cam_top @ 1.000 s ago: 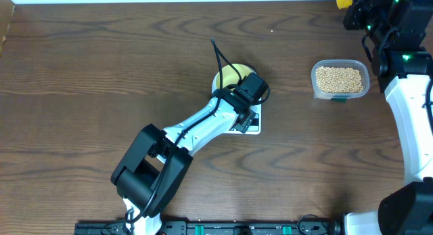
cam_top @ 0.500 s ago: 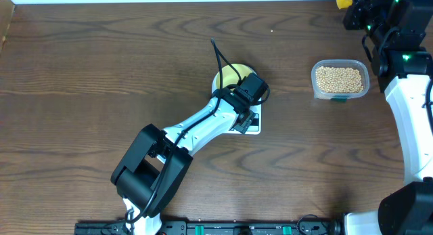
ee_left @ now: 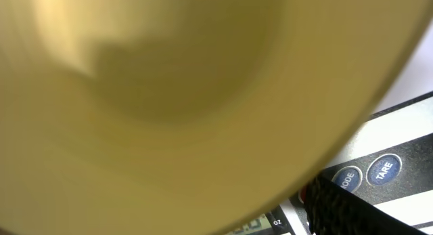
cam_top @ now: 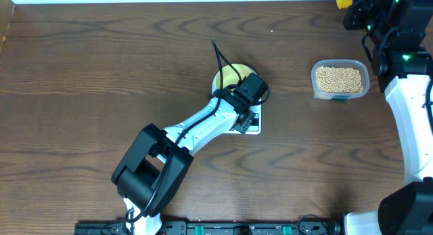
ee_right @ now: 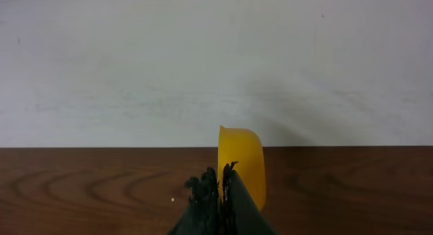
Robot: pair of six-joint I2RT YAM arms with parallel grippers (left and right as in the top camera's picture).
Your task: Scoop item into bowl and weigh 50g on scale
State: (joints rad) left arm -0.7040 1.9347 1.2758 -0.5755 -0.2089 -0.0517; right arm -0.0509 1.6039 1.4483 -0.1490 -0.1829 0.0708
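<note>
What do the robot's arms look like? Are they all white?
Not all white. Both the left arm and right arm have smooth white links with chunky black joints. A thin black cable loops off the left one. Little green lights glow on the right one, and its end effector is black.

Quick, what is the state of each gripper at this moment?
Left gripper: open, jaws wide at the bowl, no grip that I can see.
Right gripper: shut on the yellow scoop.
</note>
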